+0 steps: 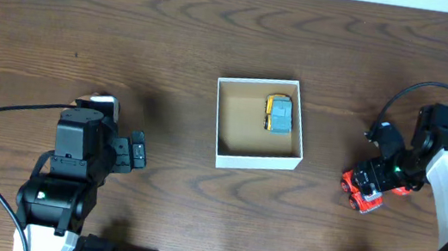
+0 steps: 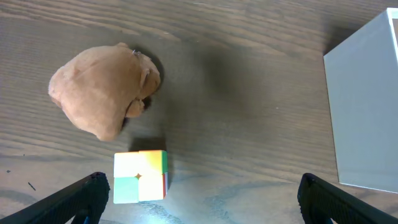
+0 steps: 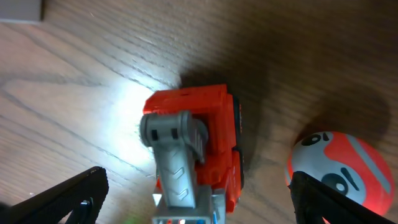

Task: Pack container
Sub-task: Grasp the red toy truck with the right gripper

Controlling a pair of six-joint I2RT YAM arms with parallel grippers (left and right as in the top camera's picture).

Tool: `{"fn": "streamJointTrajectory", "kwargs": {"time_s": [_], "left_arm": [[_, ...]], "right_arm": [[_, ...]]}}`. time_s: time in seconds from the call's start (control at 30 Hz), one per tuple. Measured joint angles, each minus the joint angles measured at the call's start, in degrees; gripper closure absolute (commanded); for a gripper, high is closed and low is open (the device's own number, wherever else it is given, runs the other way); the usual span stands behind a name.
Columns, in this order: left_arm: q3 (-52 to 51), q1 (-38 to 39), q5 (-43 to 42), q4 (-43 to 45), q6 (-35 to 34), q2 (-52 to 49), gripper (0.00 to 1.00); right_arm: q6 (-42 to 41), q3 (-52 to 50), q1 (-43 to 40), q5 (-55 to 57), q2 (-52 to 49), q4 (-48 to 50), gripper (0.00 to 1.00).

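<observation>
The container (image 1: pixel 220 142), a shallow white-walled box with a tan inside, sits mid-table and holds a yellow and grey toy car (image 1: pixel 278 114). Its white wall (image 2: pixel 367 106) fills the right edge of the left wrist view. My left gripper (image 2: pixel 202 202) is open above the table; a multicoloured cube (image 2: pixel 140 176) lies just inside its left finger (image 2: pixel 81 199), with a brown plush toy (image 2: pixel 102 90) beyond. My right gripper (image 3: pixel 199 202) is open, straddling a red toy fire truck (image 3: pixel 211 124) with a grey ladder, not touching it. The red truck (image 1: pixel 361 194) lies right of the container.
A red and white ball (image 3: pixel 339 171) with black marks lies close to the truck, by my right finger (image 3: pixel 336 202). A corner of the container (image 3: pixel 22 9) shows at the upper left of the right wrist view. In the overhead view my left arm (image 1: pixel 77 154) hides the cube and the plush.
</observation>
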State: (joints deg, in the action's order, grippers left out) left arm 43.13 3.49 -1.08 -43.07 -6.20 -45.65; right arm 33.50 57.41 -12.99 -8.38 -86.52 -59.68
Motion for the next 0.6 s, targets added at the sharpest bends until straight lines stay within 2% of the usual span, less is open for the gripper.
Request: {"fn": "streamJointTrajectory", "kwargs": {"time_s": [0.23, 0.6], "left_arm": [[0.00, 0.00, 0.00, 0.00, 0.00, 0.00, 0.02], [0.00, 0.00, 0.00, 0.00, 0.00, 0.00, 0.02]], "right_arm": [[0.24, 0.00, 1.44, 3.08, -2.73, 0.02, 0.11], [0.24, -0.87, 1.57, 5.25, -4.81, 0.90, 0.10]]}}
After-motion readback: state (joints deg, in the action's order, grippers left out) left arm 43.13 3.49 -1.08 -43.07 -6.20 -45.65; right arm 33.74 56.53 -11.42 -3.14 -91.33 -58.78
